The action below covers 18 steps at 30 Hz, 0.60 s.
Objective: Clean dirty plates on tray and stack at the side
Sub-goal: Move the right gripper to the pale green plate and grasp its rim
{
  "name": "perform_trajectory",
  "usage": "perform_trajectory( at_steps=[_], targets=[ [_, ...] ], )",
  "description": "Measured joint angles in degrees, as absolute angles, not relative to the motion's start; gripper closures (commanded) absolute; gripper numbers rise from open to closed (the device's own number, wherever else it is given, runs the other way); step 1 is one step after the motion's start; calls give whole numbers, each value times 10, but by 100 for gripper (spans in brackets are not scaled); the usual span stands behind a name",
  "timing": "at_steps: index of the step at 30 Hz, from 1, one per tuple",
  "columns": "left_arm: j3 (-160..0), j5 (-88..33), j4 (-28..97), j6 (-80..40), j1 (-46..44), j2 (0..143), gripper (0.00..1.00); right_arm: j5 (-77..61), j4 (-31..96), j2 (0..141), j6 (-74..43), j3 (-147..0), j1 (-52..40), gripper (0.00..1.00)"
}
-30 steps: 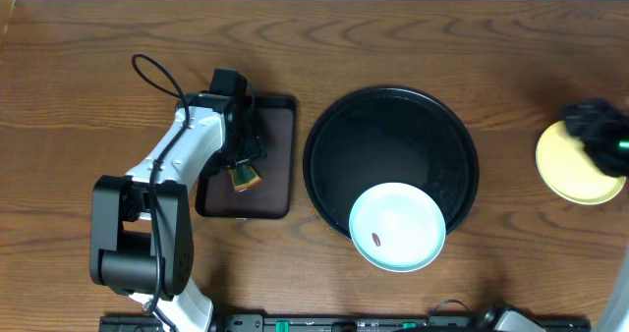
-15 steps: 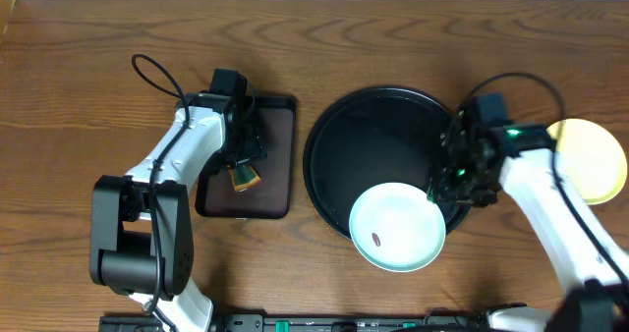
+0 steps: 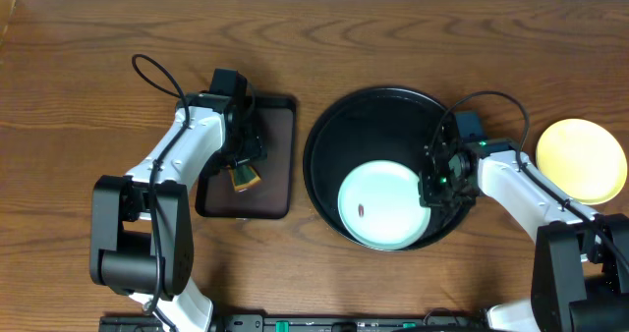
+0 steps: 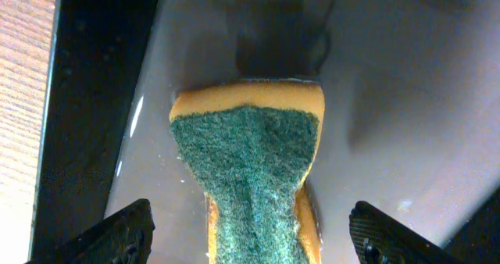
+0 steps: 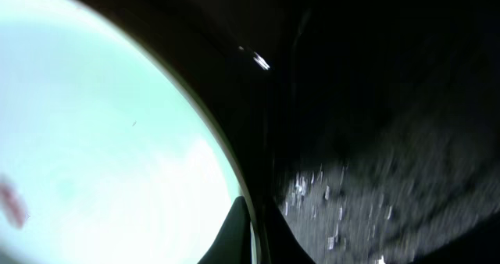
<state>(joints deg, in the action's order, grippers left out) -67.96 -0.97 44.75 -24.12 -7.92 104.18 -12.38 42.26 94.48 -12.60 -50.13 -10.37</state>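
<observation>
One pale mint-green plate (image 3: 383, 206) with a small brown smear lies in the lower part of the round black tray (image 3: 378, 121). My right gripper (image 3: 432, 187) is shut on this plate's right rim. In the right wrist view its two dark fingertips (image 5: 234, 229) pinch the plate's edge (image 5: 101, 123) over the tray floor (image 5: 391, 100). A pale yellow plate (image 3: 582, 159) lies on the table to the right of the tray. My left gripper (image 3: 244, 165) hangs open over a green-topped yellow sponge (image 4: 246, 162), one finger (image 4: 117, 234) on each side and apart from it.
The sponge (image 3: 243, 179) lies on a small dark brown rectangular tray (image 3: 277, 140) left of the black tray. A black cable (image 3: 152, 77) loops behind the left arm. The wooden table (image 3: 79, 96) stretches to both sides.
The right arm has swung in from the far right and its gripper has shut on the mint plate's rim. The plate has slid up and left, further into the tray. Left arm unchanged.
</observation>
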Motion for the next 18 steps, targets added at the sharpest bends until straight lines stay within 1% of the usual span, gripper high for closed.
perform_trajectory(
  at_steps=[7, 18],
  targets=[
    [-680, -10, 447, -241, -79, 1042, 19, -65, 359, 945, -173, -501, -104, 99],
    [-679, -11, 462, -242, -79, 1042, 19, -28, 322, 945, -176, -501, -104, 99]
  ],
)
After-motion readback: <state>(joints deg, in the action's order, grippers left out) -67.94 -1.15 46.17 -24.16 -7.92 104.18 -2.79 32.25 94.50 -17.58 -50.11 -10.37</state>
